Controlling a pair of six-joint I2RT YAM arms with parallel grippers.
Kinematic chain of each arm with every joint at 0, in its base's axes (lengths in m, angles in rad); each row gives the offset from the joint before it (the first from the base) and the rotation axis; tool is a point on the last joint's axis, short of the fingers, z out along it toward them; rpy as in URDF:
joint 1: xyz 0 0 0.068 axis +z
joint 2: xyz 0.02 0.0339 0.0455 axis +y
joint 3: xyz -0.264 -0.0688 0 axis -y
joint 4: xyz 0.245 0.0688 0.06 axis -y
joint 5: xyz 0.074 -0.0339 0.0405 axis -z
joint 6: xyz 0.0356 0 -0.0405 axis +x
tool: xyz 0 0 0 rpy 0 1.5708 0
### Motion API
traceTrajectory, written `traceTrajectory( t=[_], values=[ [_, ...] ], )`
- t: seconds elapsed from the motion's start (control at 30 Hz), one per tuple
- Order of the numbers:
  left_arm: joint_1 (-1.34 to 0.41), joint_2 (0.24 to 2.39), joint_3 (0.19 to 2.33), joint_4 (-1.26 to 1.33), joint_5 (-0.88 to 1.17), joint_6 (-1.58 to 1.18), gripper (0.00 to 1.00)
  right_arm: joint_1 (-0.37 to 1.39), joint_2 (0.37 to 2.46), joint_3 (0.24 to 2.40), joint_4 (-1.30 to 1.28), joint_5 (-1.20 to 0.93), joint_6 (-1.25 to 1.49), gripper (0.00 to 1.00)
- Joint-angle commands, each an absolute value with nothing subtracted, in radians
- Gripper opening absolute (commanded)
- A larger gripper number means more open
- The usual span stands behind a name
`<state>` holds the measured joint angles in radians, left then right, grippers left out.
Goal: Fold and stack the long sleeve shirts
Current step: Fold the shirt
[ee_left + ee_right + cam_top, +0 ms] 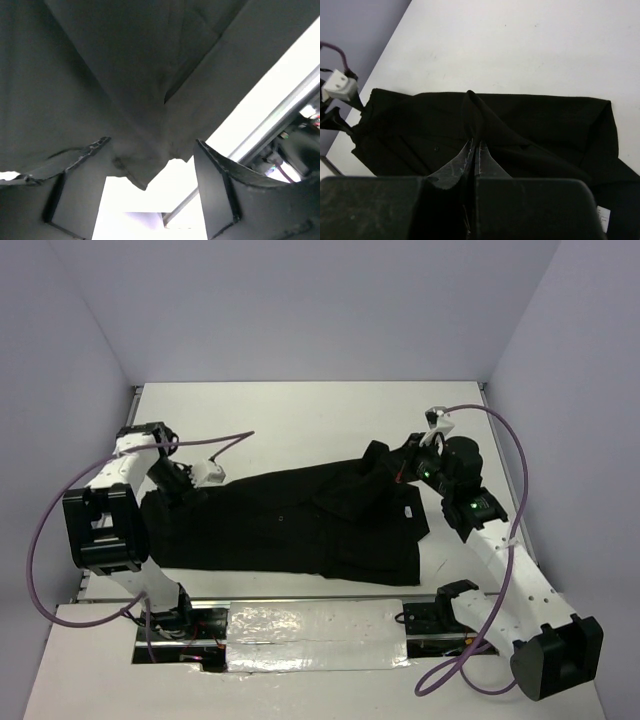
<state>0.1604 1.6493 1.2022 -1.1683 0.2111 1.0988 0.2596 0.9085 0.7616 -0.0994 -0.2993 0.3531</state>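
While the right gripper [474,146] pinches a raised ridge of the black shirt [280,525], spread across the table [300,415], cloth hides its fingertips; the left gripper [150,150] stands parted over the shirt's left edge, apparently gripping nothing, its folds too dark to trace

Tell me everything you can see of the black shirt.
The black shirt is plain, soft, matte fabric. It lies mostly flat and crosswise on the white table, wrinkled and partly folded over at its right end, where a small white label shows. The right gripper is shut on a raised fold there. The left gripper stands open at the shirt's left edge, a fabric edge between its parted jaws.
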Motion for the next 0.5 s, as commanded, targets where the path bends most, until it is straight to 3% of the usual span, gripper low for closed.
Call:
traceTrajectory(
  t=[0.0, 0.1, 0.37, 0.47],
  values=[
    [0.175, 1.614, 1.350, -1.324, 0.311, 1.141, 0.79, 0.265, 0.896, 0.733, -0.037, -0.314, 0.382, 0.00],
    [0.158, 1.629, 1.442, -1.344, 0.373, 1.080, 0.76, 0.265, 0.893, 0.710, -0.014, -0.318, 0.399, 0.00],
    [0.043, 1.496, 1.060, -1.099, 0.074, 1.062, 0.71, 0.265, 0.879, 0.677, -0.003, -0.314, 0.416, 0.00],
    [0.023, 1.457, 0.993, -1.039, 0.080, 1.036, 0.64, 0.265, 0.873, 0.658, 0.032, -0.316, 0.429, 0.00]
  ],
)
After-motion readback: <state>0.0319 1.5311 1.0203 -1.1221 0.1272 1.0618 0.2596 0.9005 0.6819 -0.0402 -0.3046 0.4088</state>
